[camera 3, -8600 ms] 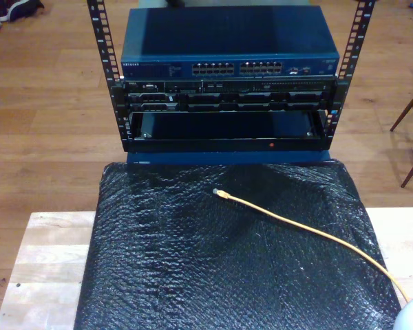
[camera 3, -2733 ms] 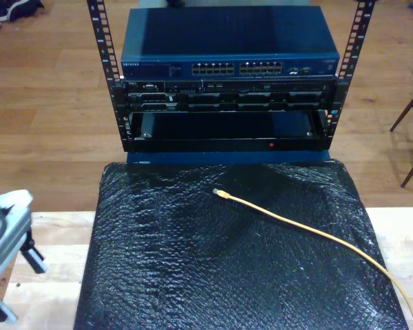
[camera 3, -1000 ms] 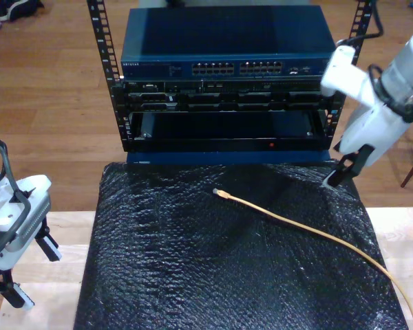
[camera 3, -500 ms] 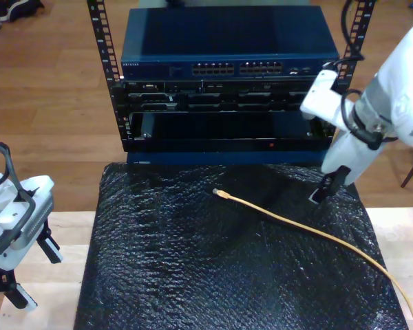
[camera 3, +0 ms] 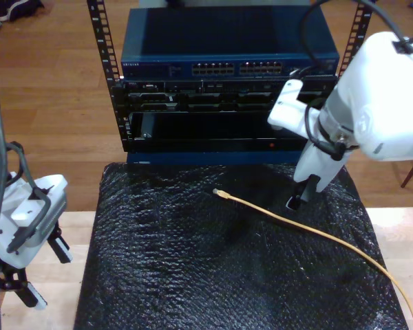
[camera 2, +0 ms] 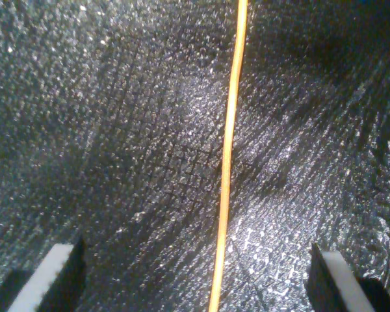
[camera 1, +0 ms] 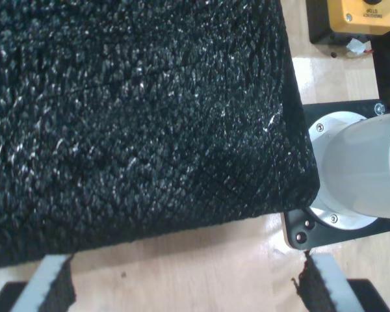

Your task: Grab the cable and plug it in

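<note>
The yellow-orange cable (camera 3: 316,232) lies on the black mat, running from the exterior view's lower right up to its clear plug (camera 3: 220,194) near the mat's middle. My second gripper (camera 3: 294,201) hangs open just over the cable, a short way behind the plug. In the second wrist view the cable (camera 2: 227,162) runs lengthwise between the spread fingers of my second gripper (camera 2: 195,255), untouched. My first gripper (camera 3: 47,273) is open beside the mat's edge at the exterior view's left. In the first wrist view my first gripper (camera 1: 182,270) is over bare wood, with nothing between its fingers.
A rack behind the mat holds a blue network switch (camera 3: 227,48) with a row of ports (camera 3: 237,68). The bubbly black mat (camera 3: 193,268) covers a wooden table (camera 3: 55,223). An arm base (camera 1: 351,175) and a yellow button box (camera 1: 364,19) sit by the mat's corner.
My second arm has come in from the exterior view's right, moving left and down over the cable. My first gripper has crept slightly up and toward the mat. The cable has not moved.
</note>
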